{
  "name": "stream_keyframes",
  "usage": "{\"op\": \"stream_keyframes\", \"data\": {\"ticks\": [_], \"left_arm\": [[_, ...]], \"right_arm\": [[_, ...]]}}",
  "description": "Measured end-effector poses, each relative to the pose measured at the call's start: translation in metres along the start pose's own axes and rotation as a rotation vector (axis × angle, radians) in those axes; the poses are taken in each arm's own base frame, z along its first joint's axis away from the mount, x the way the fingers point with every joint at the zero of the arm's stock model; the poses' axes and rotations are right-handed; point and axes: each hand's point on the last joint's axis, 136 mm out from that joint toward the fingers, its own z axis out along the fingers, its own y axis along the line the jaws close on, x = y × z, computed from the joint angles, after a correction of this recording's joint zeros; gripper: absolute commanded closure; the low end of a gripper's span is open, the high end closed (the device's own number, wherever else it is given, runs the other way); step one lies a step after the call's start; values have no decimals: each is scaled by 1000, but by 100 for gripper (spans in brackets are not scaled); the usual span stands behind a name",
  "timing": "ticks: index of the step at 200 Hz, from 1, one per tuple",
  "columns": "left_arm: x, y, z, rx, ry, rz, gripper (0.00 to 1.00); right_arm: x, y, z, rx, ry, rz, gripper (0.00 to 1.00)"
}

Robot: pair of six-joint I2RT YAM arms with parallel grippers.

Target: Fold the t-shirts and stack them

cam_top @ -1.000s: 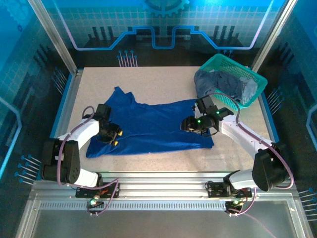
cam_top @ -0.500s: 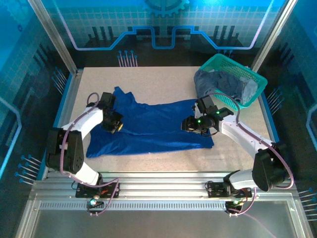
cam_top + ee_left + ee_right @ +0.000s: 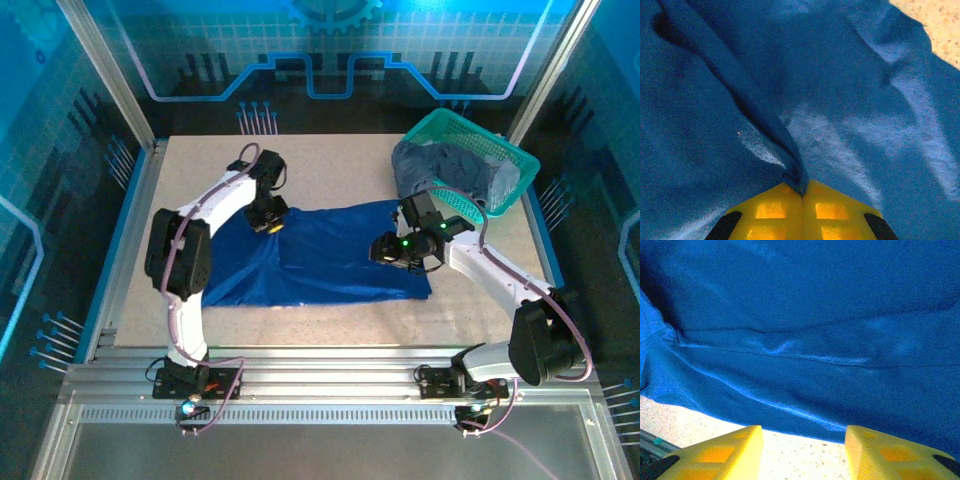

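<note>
A royal blue t-shirt (image 3: 330, 262) lies spread across the middle of the table, its left part drawn up into a fold. My left gripper (image 3: 268, 222) is over the shirt's left part, near the far edge. In the left wrist view its yellow fingers (image 3: 765, 212) are shut on a pinched ridge of the blue cloth (image 3: 790, 165). My right gripper (image 3: 386, 250) hovers over the shirt's right side, open. In the right wrist view the right gripper (image 3: 802, 442) has bare table between its fingers and the shirt's hem (image 3: 800, 390) just ahead. Duller grey-blue t-shirts (image 3: 445, 168) are heaped in the basket.
A teal mesh basket (image 3: 505, 150) stands at the far right corner of the table, close behind my right arm. Bare speckled tabletop (image 3: 330, 160) stretches beyond the shirt and along the near edge (image 3: 330, 325). Metal frame posts border the table.
My left gripper has shut on the shirt's left part and swung away from me and to the right, dragging that cloth inward. The right gripper has stayed almost in place.
</note>
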Motion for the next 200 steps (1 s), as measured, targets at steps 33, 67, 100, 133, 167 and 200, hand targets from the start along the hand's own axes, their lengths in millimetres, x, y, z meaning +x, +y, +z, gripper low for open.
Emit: {"op": "stream_keyframes", "data": {"ticks": [33,67,100,133,167,200], "left_arm": [[8,0,13,-83,39,111,86],[10,18,10,-185,34,165,44],[25,70,-32,-169,-25,44,53],[42,184,-67,-109,-53,-399,64],[77,248,-42,-151,50,-697,64],[63,256,-35,-102,43,-778,60]], "right_arm": [[-2,-4,-1,4,-2,13,51],[-1,-7,-1,6,7,25,48],[0,-24,0,18,21,85,48],[7,-59,8,53,74,236,51],[21,-73,28,87,170,304,53],[27,-83,39,116,221,330,53]]}}
